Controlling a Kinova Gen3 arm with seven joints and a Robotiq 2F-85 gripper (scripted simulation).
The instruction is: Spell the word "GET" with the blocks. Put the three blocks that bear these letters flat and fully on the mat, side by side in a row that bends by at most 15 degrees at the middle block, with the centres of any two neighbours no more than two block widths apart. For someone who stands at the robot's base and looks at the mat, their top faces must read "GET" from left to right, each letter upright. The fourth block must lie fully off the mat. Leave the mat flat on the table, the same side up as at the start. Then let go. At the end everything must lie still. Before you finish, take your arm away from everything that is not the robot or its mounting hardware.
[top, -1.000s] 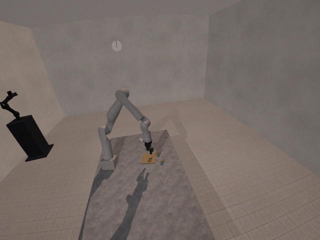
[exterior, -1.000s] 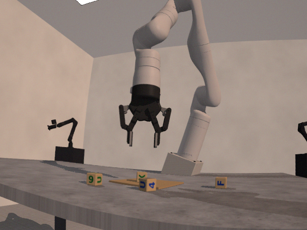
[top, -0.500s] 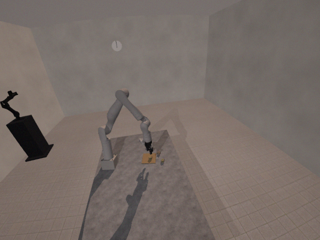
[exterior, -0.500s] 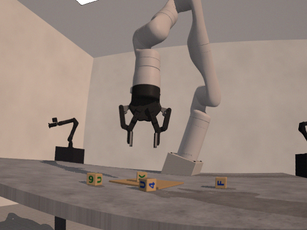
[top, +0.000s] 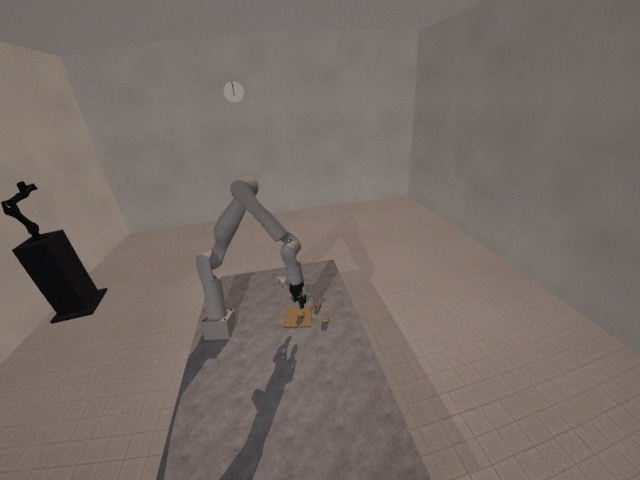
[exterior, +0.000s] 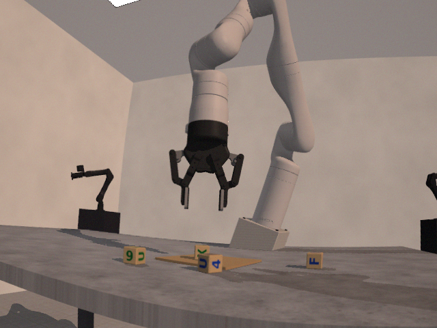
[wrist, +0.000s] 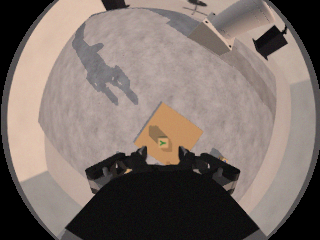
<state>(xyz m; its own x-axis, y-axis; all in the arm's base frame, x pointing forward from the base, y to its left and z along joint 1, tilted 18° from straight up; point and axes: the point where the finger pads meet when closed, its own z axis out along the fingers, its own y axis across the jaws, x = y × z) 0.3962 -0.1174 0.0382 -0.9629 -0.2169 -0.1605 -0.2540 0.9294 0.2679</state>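
My gripper (exterior: pixel 203 204) hangs high above the orange mat (exterior: pixel 212 262), its fingers partly open with nothing between them. It also shows in the top view (top: pixel 302 302) and the wrist view (wrist: pixel 163 156). One wooden block with a green K on its side (exterior: pixel 201 251) sits on the mat, right below the gripper in the wrist view (wrist: pixel 160 142). A block with a blue U and 4 (exterior: pixel 210 263) stands at the mat's near edge. A block with a green 9 and U (exterior: pixel 134 255) lies off the mat to the left. A block with a blue F (exterior: pixel 314 260) lies off the mat to the right. I cannot read the top faces.
The robot's base (exterior: pixel 259 234) stands behind the mat on the grey table. The table's front edge (exterior: pixel 141 300) curves close to the blocks. Black pedestals with small arms (exterior: pixel 97 215) stand far off in the room.
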